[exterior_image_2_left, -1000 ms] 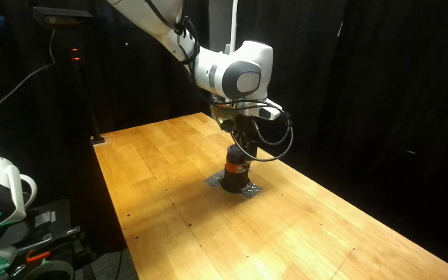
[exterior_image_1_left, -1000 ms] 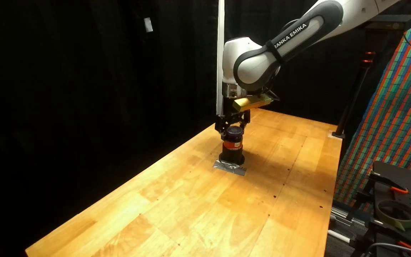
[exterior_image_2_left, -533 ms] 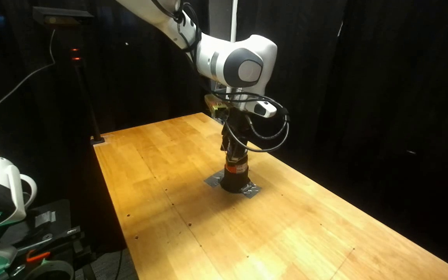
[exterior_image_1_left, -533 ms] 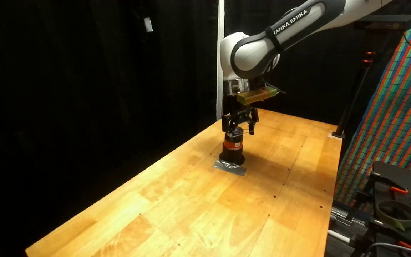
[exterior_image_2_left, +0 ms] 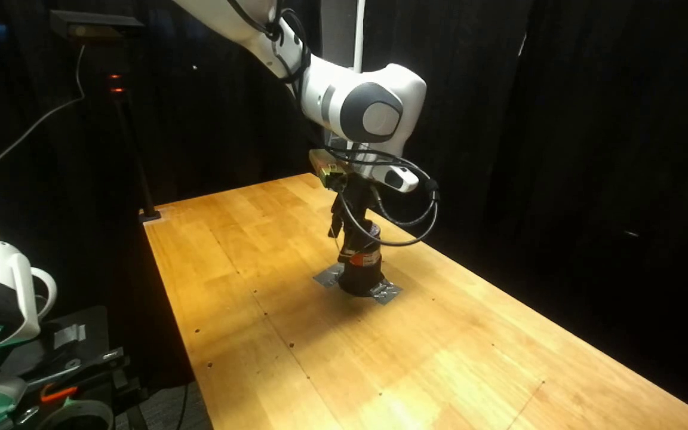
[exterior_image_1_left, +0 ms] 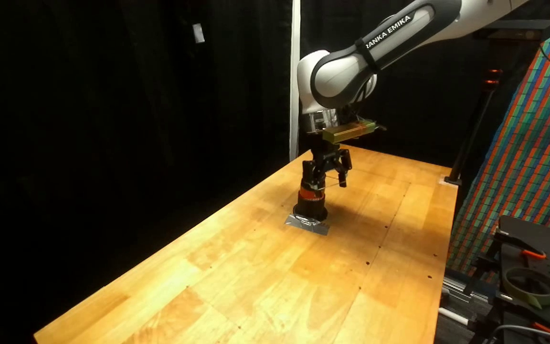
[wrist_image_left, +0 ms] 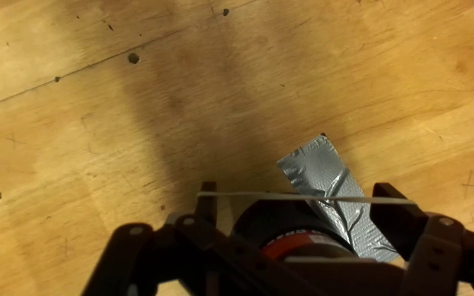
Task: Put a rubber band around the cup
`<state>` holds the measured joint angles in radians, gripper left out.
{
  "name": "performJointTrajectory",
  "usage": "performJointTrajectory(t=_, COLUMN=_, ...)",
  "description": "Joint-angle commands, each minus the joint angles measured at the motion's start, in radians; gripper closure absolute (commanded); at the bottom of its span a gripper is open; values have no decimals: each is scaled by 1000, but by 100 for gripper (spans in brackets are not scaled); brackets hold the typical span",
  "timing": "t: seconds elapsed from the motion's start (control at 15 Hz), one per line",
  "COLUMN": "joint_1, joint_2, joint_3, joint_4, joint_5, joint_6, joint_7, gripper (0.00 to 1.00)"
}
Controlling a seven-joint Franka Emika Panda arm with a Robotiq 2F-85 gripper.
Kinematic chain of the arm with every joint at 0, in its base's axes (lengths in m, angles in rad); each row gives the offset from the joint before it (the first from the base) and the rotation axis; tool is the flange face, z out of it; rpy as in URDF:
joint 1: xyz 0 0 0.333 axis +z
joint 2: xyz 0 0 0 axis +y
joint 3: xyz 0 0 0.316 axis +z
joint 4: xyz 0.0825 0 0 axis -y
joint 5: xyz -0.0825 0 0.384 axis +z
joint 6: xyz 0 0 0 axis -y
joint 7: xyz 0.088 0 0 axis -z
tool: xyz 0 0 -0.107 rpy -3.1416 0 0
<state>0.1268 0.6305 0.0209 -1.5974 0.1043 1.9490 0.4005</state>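
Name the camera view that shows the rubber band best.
The wrist view: the rubber band appears close up there, a pale strand stretched across the open gripper. Both exterior views show it only as thin, faint lines at the fingers.

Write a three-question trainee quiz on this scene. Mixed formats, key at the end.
1. Pick one. Relative to the gripper, the rubber band is: A) balled up under it; B) stretched across its open jaws; C) well away from it.

2. True or false: the cup stands upright.

3. Fill in: in the wrist view, the strip of tape seen behind the band is ____ in colour.

Key: 1. B; 2. True; 3. silver-grey.
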Motion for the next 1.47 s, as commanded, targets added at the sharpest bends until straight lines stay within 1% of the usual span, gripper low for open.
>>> performJointTrajectory(t=0.0, joint_1=10, joint_2=-96, joint_3=4, joint_4=-155, joint_5=3, joint_6=123, joint_7=-37, gripper=34)
performJointTrajectory(t=0.07, joint_1=16, joint_2=-113, joint_3=1, joint_4=-190, joint_5=-6, joint_6=165, joint_7=-38, gripper=44)
performJointTrajectory(t=0.2, joint_1=18, joint_2=-165, joint_3=1, joint_4=-279, joint_5=-12, joint_6=262, joint_7=-47, gripper=58)
performJointTrajectory(t=0.33, joint_1=24, joint_2=-222, joint_3=0, joint_4=-375, joint_5=-18, joint_6=351, joint_7=-48, gripper=73)
performJointTrajectory(t=0.4, joint_1=29, joint_2=-249, joint_3=-3, joint_4=-422, joint_5=-26, joint_6=405, joint_7=-42, gripper=82)
performJointTrajectory(t=0.47, joint_1=32, joint_2=-273, joint_3=-2, joint_4=-469, joint_5=-28, joint_6=470, joint_7=-38, gripper=88)
performJointTrajectory(t=0.6, joint_1=38, joint_2=-315, joint_3=-2, joint_4=-560, joint_5=-32, joint_6=602, joint_7=-24, gripper=94)
performJointTrajectory(t=0.73, joint_1=41, joint_2=-354, joint_3=-1, joint_4=-649, joint_5=-30, joint_6=724, joint_7=-22, gripper=95)
performJointTrajectory(t=0.8, joint_1=39, joint_2=-373, joint_3=3, joint_4=-688, joint_5=-22, joint_6=774, joint_7=-27, gripper=91)
performJointTrajectory(t=1.07, joint_1=33, joint_2=-424, joint_3=16, joint_4=-827, joint_5=8, joint_6=1006, joint_7=-38, gripper=89)
performJointTrajectory(t=1.27, joint_1=23, joint_2=-445, joint_3=53, joint_4=-920, joint_5=56, joint_6=1214, joint_7=-65, gripper=90)
performJointTrajectory(t=1.4, joint_1=5, joint_2=-440, joint_3=106, joint_4=-963, joint_5=95, joint_6=1348, joint_7=-72, gripper=89)
